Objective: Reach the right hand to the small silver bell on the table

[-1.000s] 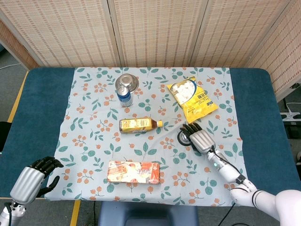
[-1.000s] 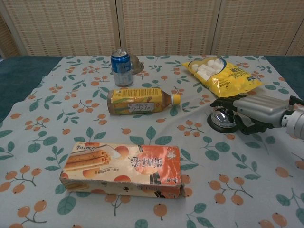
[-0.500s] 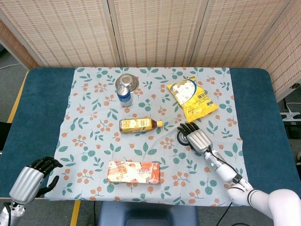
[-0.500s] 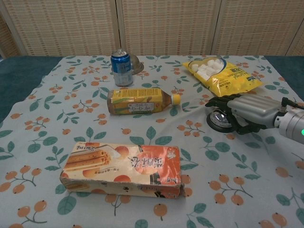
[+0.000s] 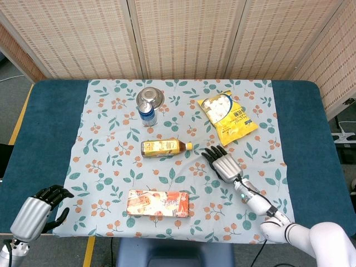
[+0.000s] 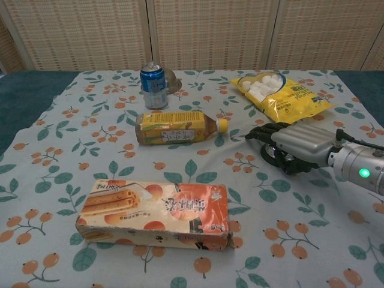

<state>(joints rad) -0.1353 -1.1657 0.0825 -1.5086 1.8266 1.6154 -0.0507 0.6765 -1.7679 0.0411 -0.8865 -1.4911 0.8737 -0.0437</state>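
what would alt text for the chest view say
The robot's right hand lies palm-down over the small silver bell, hiding all but its dark base, on a floral tablecloth. Around it sit a yellow bottle on its side, a blue can, a marshmallow bag and a snack box.

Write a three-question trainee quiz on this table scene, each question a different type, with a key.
1. True or false: the right robot hand is over the bell.
2. Multiple choice: what stands beside the blue can? A) a silver bowl B) a mug C) a plate
3. Fill in: the yellow bottle lies on its ____, cap toward the marshmallow bag.

Key: 1 true. 2 A, the silver bowl. 3 side.
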